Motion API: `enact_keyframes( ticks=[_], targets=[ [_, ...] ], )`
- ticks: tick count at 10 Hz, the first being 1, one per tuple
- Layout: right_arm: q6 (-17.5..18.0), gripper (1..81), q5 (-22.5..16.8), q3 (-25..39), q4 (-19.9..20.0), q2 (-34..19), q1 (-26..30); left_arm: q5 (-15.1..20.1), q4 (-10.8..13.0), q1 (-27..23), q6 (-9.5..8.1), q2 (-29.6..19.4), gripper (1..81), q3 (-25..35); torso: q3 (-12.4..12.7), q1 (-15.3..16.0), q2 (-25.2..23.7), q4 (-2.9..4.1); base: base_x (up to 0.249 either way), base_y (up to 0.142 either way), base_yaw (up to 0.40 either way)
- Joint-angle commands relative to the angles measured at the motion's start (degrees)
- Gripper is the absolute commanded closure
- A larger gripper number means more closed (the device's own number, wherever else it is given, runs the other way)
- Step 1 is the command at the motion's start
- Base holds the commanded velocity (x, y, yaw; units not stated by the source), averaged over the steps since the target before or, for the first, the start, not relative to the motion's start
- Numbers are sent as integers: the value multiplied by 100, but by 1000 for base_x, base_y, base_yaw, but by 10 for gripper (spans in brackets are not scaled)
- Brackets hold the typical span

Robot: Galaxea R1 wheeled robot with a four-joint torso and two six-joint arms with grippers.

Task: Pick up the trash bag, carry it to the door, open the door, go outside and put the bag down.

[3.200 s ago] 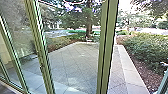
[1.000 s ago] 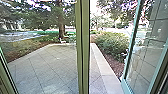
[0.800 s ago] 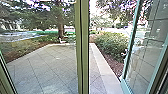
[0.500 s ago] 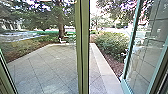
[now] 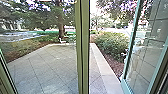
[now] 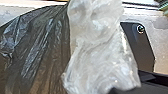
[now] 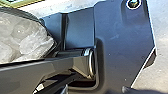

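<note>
Rightward turn, green post [image 5: 85,50] ahead

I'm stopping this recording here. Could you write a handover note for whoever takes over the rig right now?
Left gripper: by the black trash bag and the pale plastic beside it; open or shut, I cannot tell.
Right gripper: pale plastic is close by in its wrist view too; open or shut, I cannot tell.
Place: at the doorway, facing the paved yard; green post ahead, glass door to the right.
Done: bag apparently brought to the doorway; door looks open.
Left: get outside, put the bag down.
</note>
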Motion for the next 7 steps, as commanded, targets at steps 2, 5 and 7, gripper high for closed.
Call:
enact_keyframes(
  ticks=[2, 5, 7],
  targets=[
    [-22, 10, -277, 5, -51, 53, 314, 281, 66, -337, 37, 7, 811, -7, 0, 0, 0, 0, 0, 0, 0],
    [-22, 10, -277, 5, -51, 71, 297, 281, 66, -346, 37, 7, 811, -7, 0, 0, 0, 0, 0, 0, 0],
    [-22, 10, -277, 5, -51, 71, 297, 281, 66, -354, 37, 16, 811, -7, 0, 0, 0, 0, 0, 0, 0]
  ],
)
